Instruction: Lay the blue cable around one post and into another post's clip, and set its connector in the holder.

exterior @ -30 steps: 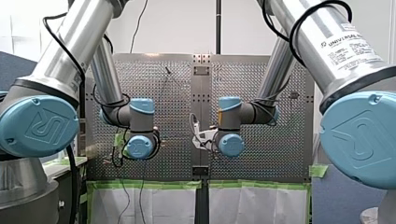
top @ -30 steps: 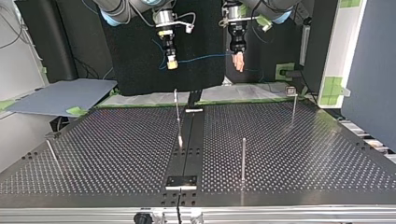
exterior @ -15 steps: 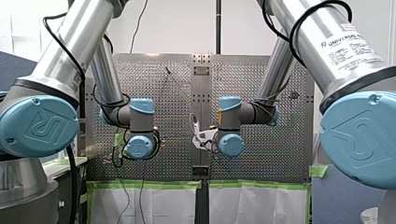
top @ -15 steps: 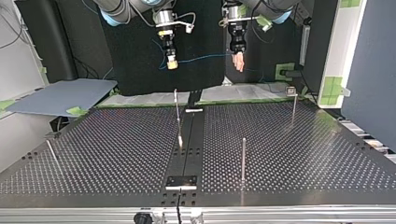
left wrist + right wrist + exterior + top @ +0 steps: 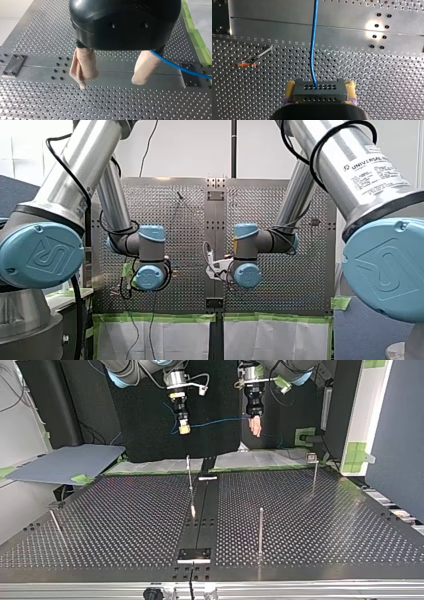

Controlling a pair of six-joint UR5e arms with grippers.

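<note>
In the right wrist view my right gripper [image 5: 320,100] is shut on the dark grey connector [image 5: 319,90], its yellow pads on both sides. The blue cable [image 5: 313,50] rises from the connector and runs ahead over the plate. In the top view my right gripper [image 5: 184,427] hangs high behind the table, and the blue cable [image 5: 215,422] stretches across to my left gripper [image 5: 256,426]. In the left wrist view my left gripper [image 5: 111,76] stands open with beige fingers [image 5: 83,66] apart. The blue cable [image 5: 175,66] comes out from behind one finger, not between them.
Thin upright posts stand on the perforated table [image 5: 325,525]: one near the middle [image 5: 190,485], one nearer the front [image 5: 260,530], one with a small top block [image 5: 314,472], and a leaning one [image 5: 55,521]. A flat bolted plate [image 5: 195,554] sits at the front edge.
</note>
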